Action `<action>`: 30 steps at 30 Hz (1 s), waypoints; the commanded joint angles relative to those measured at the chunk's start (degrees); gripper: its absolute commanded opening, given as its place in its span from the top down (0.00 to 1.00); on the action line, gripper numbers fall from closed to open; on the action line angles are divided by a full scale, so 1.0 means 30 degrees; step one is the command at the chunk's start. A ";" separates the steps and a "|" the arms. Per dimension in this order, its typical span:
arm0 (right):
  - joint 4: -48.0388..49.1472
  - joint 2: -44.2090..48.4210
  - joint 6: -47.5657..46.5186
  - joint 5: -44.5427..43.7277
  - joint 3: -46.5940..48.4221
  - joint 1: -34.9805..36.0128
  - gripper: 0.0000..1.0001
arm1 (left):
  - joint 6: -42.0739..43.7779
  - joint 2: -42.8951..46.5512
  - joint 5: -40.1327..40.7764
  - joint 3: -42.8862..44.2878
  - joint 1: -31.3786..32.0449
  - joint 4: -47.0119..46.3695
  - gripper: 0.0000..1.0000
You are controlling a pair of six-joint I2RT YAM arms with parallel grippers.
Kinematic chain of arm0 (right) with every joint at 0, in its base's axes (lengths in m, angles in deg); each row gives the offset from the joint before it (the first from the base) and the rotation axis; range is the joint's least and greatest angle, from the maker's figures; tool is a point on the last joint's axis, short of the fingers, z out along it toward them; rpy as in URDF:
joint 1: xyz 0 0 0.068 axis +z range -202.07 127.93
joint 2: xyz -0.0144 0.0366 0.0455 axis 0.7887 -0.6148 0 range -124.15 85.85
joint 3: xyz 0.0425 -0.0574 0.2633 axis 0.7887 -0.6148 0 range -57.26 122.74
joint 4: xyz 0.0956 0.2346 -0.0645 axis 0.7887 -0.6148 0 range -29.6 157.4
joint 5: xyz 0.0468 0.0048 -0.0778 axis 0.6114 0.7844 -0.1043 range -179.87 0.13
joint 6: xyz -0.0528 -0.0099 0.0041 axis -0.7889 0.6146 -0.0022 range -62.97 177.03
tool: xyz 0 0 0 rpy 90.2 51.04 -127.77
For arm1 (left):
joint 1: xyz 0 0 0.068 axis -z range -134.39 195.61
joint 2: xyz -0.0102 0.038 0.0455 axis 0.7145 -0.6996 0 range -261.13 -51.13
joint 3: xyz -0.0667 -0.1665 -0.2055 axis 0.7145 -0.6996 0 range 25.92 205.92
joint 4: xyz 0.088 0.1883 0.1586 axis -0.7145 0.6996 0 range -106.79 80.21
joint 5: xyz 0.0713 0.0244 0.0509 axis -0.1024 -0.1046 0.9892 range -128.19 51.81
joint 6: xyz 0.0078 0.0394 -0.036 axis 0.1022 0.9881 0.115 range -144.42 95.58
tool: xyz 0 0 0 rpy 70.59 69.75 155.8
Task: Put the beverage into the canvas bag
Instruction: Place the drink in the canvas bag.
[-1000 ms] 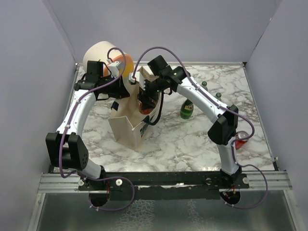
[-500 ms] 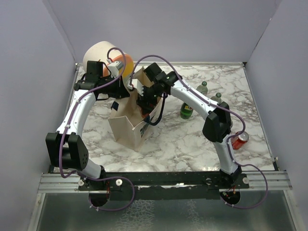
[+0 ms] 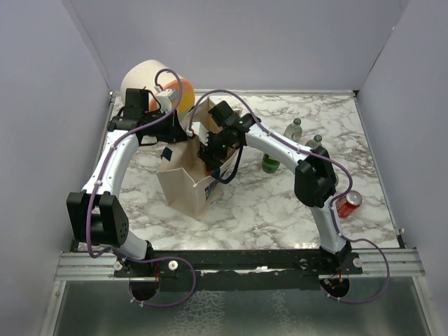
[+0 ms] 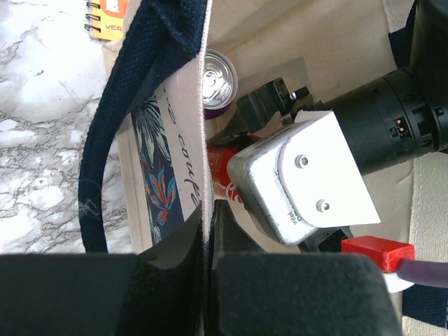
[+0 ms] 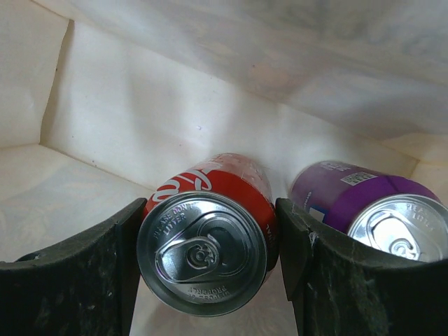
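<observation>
The beige canvas bag [image 3: 183,185] stands open at the table's left middle. My left gripper [image 4: 207,231] is shut on the cloth of its rim [image 4: 202,133], beside the navy handle [image 4: 115,133]. Inside the bag, my right gripper [image 5: 210,220] is shut on the beverage, a red cola can [image 5: 210,234], one pad on each side of it. In the top view that gripper [image 3: 213,150] is sunk in the bag's mouth. A purple can [image 5: 364,203] lies in the bag just right of the red one. Whether the red can touches the bag's floor I cannot tell.
A cream-and-orange drum [image 3: 143,80] stands behind the bag. Right of the bag are a green bottle [image 3: 271,163], two clear bottles [image 3: 294,129] [image 3: 316,142] and another red can [image 3: 346,204] lying near the right edge. A spiral notebook [image 4: 112,17] lies beside the bag.
My right arm has come down and leftward, carrying the red can deeper into the bag. My left gripper has kept hold of the rim without moving.
</observation>
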State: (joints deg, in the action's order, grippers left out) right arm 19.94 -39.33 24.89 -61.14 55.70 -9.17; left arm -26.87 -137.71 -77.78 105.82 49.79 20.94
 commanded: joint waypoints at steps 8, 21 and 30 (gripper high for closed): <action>0.1272 0.0274 -0.0069 -0.0547 -0.0230 -0.0557 0.99 | 0.0219 -0.0229 -0.0600 0.0262 -0.0150 -0.0942 1.00; 0.1598 -0.0610 -0.0051 -0.0104 -0.0997 -0.0565 0.90 | 0.0232 -0.0499 -0.0541 0.0405 -0.0194 -0.0924 1.00; 0.1968 -0.0398 -0.0172 -0.0320 -0.2560 -0.0558 0.84 | 0.0240 -0.0717 -0.0512 0.0730 -0.0194 -0.0875 1.00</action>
State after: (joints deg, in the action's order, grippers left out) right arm 25.23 -40.10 25.07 -61.84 51.79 -10.55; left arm -26.87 -139.11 -78.33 106.06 49.68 20.51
